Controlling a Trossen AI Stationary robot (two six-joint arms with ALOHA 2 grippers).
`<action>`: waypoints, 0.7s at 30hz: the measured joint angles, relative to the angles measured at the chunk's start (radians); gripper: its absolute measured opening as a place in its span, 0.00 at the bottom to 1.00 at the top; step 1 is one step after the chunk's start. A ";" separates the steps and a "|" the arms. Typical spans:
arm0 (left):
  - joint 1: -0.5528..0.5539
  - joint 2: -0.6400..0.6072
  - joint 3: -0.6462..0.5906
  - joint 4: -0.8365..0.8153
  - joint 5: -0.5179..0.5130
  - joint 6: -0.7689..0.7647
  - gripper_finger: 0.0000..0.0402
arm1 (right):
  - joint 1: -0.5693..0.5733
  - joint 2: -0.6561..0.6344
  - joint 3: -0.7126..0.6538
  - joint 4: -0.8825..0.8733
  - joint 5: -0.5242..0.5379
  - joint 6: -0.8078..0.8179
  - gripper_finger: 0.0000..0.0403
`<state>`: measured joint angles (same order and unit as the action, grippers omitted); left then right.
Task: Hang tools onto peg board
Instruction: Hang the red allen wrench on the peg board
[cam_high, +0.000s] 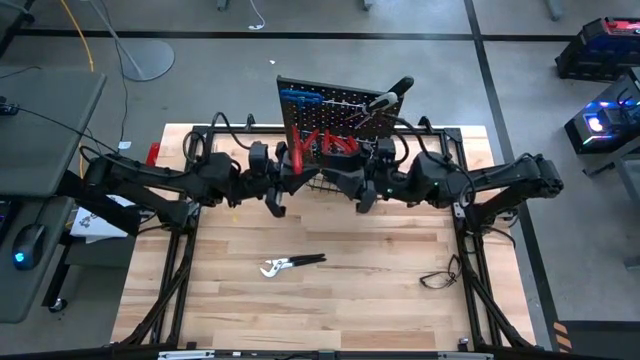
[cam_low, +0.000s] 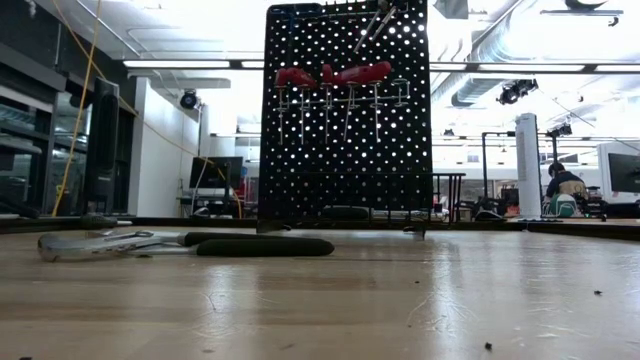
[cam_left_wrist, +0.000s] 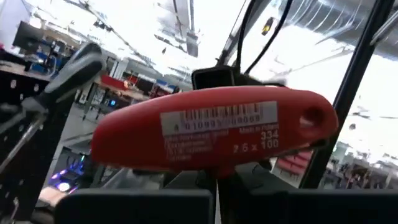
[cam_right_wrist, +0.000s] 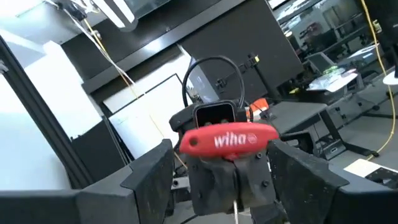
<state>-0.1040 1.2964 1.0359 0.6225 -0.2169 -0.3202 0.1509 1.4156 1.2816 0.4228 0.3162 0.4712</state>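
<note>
Red plastic marked the T-shaped hex key (cam_left_wrist: 211, 140), clamped in the closed left gripper (cam_high: 290, 172) just in front of the black perforated metal peg board (cam_low: 345, 110), where other red-handled tools (cam_low: 340, 75) were hung. The right gripper (cam_high: 352, 180) was held opposite, fingers spread and empty. Silver black-handled pliers (cam_high: 290, 264) were left on the wooden table (cam_high: 380, 290).

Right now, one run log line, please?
left end effector: shut on red T-handled hex key | right end effector: open | silver pliers: on wooden table
</note>
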 joint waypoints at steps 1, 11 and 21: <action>0.000 0.000 0.000 -0.017 0.000 0.001 0.00 | 0.000 0.000 0.000 -0.007 -0.004 0.002 0.61; -0.022 0.000 0.000 -0.342 -0.095 0.070 0.00 | 0.010 -0.036 0.000 -0.244 -0.086 0.027 0.61; -0.049 0.000 0.000 -0.390 -0.357 0.225 0.00 | 0.018 -0.076 0.000 -0.420 0.051 0.143 0.60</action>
<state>-0.1528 1.2964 1.0363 0.2326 -0.5736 -0.0954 0.1689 1.3399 1.2816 0.0030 0.3672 0.6142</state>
